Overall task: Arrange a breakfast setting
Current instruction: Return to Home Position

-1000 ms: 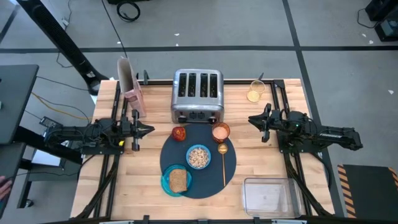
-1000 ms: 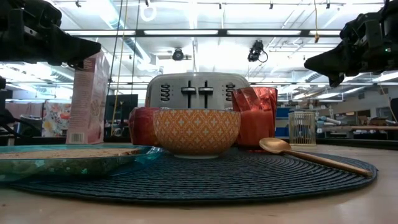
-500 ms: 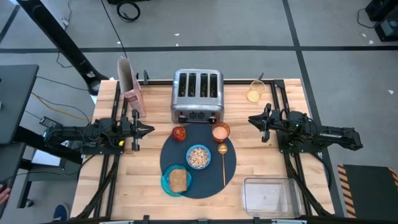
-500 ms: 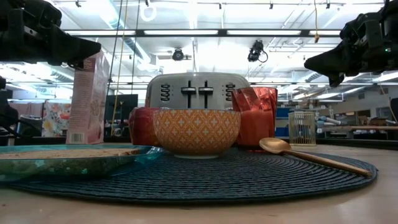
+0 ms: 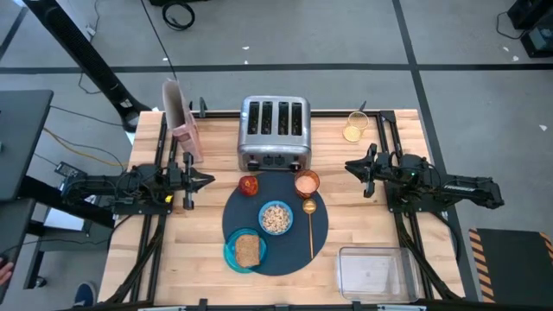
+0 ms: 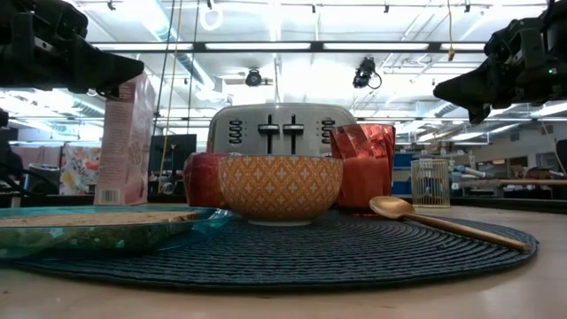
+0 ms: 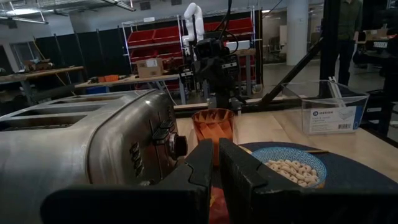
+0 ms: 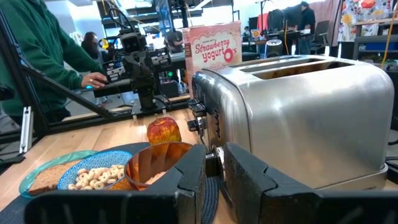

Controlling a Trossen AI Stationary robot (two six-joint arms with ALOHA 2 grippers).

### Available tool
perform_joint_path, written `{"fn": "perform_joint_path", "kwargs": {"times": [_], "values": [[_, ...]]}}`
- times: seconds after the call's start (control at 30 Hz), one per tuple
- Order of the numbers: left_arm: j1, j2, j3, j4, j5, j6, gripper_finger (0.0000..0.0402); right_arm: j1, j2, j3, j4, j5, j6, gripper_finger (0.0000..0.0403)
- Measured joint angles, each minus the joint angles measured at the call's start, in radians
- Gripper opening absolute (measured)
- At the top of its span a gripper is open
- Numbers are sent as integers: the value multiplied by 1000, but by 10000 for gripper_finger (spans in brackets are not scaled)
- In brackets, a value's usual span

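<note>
The round dark mat (image 5: 289,250) lies in front of the toaster. On it stand the bowl of cereal (image 5: 276,217), the blue plate (image 5: 231,252) bearing the toast (image 5: 248,250), the red apple (image 5: 249,185), the copper cup (image 5: 307,182) and the gold spoon (image 5: 310,229). My left gripper (image 5: 207,180) hovers left of the apple, shut and empty. My right gripper (image 5: 350,168) hovers right of the cup, partly open and empty. In the low view the bowl (image 6: 280,188) stands before the apple (image 6: 202,179) and the cup (image 6: 363,167). Both grippers (image 6: 133,66) (image 6: 443,89) are above table height.
The steel toaster (image 5: 275,134) stands behind the mat. The pink cereal box (image 5: 181,121) stands at the far left, and a gold wire cup (image 5: 354,130) at the far right. A clear plastic container (image 5: 373,270) sits at the near right. A person (image 8: 37,56) stands beyond the table.
</note>
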Motion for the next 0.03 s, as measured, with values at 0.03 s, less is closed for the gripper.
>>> {"fn": "perform_joint_path", "kwargs": {"times": [0.03], "values": [[0,0,0,0,0,0,34,0,0,0,0,0,0,70]]}}
